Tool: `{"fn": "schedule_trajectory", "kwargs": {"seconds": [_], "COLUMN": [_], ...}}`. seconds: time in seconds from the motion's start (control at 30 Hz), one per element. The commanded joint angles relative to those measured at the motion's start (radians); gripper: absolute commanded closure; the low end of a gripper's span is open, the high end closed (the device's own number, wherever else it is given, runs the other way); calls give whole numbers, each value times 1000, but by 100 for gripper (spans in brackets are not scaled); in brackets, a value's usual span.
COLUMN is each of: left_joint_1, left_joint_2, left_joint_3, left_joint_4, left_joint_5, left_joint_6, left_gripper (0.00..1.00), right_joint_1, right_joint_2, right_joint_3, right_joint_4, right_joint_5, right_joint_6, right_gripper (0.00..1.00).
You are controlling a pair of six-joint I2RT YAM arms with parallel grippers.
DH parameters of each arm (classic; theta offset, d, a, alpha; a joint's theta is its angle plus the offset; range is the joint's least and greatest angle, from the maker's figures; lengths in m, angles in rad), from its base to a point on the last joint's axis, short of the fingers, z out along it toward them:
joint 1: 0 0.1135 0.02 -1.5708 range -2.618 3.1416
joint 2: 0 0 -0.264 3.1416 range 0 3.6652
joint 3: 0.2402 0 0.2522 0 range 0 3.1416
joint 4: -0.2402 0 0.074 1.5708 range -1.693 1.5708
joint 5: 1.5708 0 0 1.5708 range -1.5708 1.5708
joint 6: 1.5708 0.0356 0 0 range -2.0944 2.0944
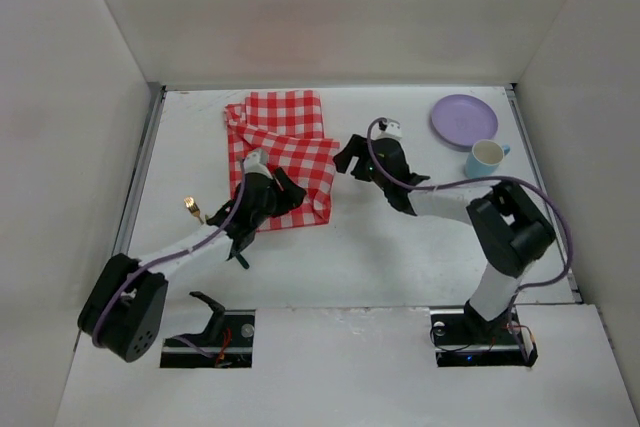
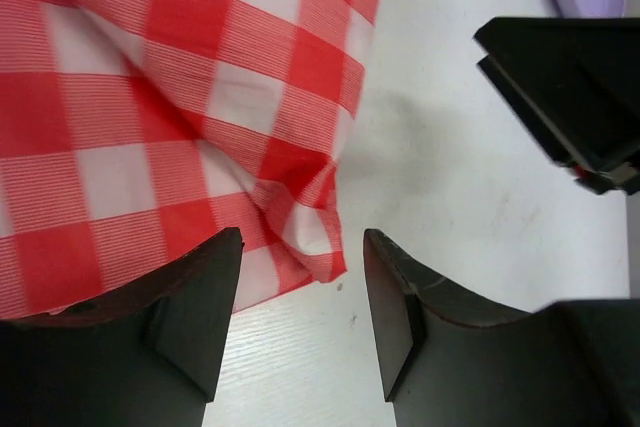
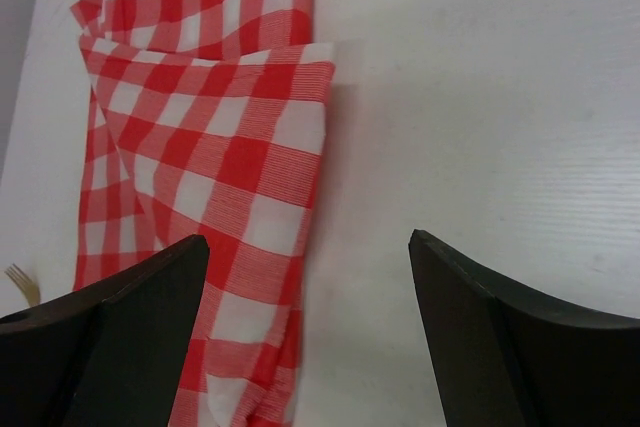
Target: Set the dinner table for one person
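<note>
The red-and-white checked cloth lies folded and rumpled on the back left of the white dinner table. My left gripper is open over the cloth's near right corner. In the left wrist view that corner lies between the open fingers of the left gripper, not pinched. My right gripper is open and empty just right of the cloth. In the right wrist view the right gripper straddles the cloth's right edge, above it.
A purple plate sits at the back right, with a light blue cup just in front of it. A small gold fork lies left of the cloth. Thin metal rails run along the table's sides.
</note>
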Motion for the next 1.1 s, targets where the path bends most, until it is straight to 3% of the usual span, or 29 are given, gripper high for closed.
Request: {"fn": "schedule_trajectory", "kwargs": {"seconds": [0.0,0.37,0.73,0.9,0.97,1.07], "left_joint_1": [70,297,324,320,314,324], "left_joint_2": [-107,-353,-261,-183,-148,-100], "left_joint_3": [-91,-248,-277,-262,-268,-268], "left_joint_4": [-27,-335,-302,-248,-205,-190], "left_joint_5": [-70,-191,-185,-170,-159,-133], "left_joint_6": [-87,-193,-210,-204,-204,-207], "left_gripper": [50,49,50,63,75,83], "right_joint_1": [-6,-70,-86,-84,-86,-99], "right_joint_2": [106,324,413,404,358,247], "right_joint_3": [113,332,438,432,386,296], "right_joint_4": [8,-41,-53,-55,-38,-4], "right_joint_5": [-81,-170,-196,-196,-173,-121], "right_joint_6": [76,226,255,275,274,258], "right_gripper": [13,28,42,74,81,84]}}
